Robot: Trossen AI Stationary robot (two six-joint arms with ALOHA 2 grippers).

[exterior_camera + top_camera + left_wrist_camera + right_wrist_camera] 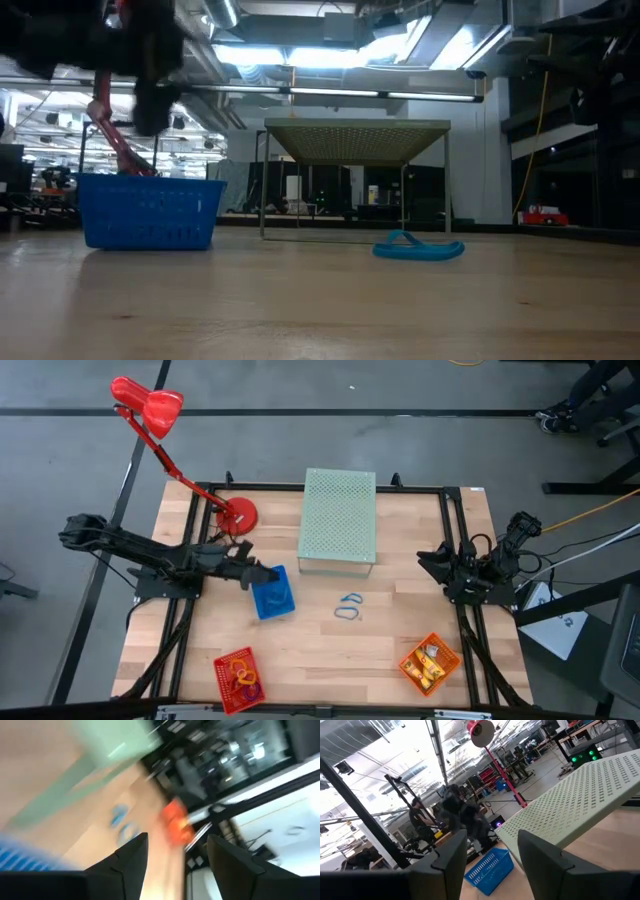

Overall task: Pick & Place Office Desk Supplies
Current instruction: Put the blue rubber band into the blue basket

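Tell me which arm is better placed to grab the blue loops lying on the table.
Probably left: the left gripper hangs open over the blue basket, nearer the blue loops than the right gripper parked at the table edge.

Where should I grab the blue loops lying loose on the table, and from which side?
Take the blue loops from straight above, one finger inside a loop and one outside, pinching its thin rim. They lie flat on bare wood, so a sideways approach would probably only slide them.

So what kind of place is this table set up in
Most likely a robotics lab or industrial workshop rather than an office. The wooden table sits in a black metal frame with two robot arms mounted on it, exposed ceiling lights and ducting run overhead, and more workstations with equipment fill the open hall behind.
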